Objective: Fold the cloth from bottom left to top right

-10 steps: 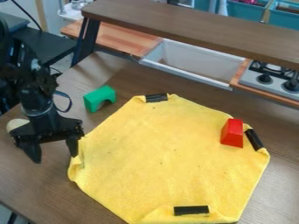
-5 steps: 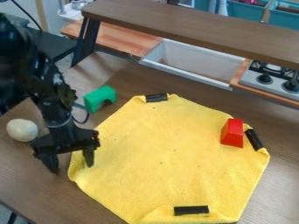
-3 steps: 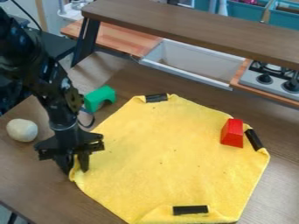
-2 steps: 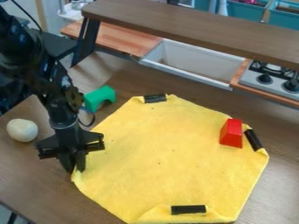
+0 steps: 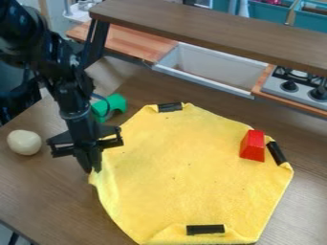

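Clock positions refer to the cloth as the dial, twelve at the top of the view. The arm (image 5: 56,76) enters from the upper left, on the ten-to-eleven side, and slopes down towards five o'clock. The hand (image 5: 93,170) hangs from its lower end at the cloth's nine-o'clock edge. Its wide crosspiece (image 5: 62,145) lies roughly along the nine-to-three line, with the three-o'clock end slightly higher in view. The fingers (image 5: 85,159) point downwards, tips tilted slightly towards five o'clock. They are together, clamped on the edge of the cloth (image 5: 185,177). Whether the gripped edge is clear of the worktop (image 5: 51,196) cannot be told. A cable (image 5: 105,99) loops beside the arm on its three-o'clock side.

The cloth is spread over the worktop. From nine to seven o'clock its border is rumpled and bowed inwards below the hand. Black strips lie on its turned-in margins: one (image 5: 170,107) between eleven and twelve, one (image 5: 277,153) between two and three, and one (image 5: 205,229) near six. The red block (image 5: 252,146) rests on the cloth at two o'clock, just beside the second strip.

The green block (image 5: 115,103) is off the cloth, between ten and eleven, partly hidden by the arm and cable. The white ball (image 5: 24,142) sits on the worktop between nine and ten, outboard of the hand. The sink (image 5: 214,64) is beyond the cloth, towards twelve; the stove (image 5: 295,87) is between one and two.
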Controlling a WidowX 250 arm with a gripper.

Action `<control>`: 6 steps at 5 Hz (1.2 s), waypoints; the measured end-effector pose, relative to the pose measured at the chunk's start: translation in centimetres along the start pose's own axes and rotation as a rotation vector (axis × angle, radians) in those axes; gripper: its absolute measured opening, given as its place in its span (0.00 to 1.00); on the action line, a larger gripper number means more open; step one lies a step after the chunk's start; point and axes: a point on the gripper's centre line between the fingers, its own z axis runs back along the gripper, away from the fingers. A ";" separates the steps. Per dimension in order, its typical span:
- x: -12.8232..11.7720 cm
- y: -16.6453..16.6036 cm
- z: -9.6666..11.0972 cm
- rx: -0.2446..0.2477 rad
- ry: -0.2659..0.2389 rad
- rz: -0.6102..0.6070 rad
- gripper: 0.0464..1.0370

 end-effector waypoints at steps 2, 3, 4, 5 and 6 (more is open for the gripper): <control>0.5 -4.2 2.5 -0.058 0.022 -0.081 0.01; 0.5 -7.3 3.4 -0.079 0.003 -0.144 0.01; 0.5 -10.3 3.2 -0.084 0.007 -0.202 0.01; 0.4 -13.8 2.7 -0.079 0.018 -0.244 0.01; 0.6 -16.4 2.7 -0.077 0.009 -0.268 0.01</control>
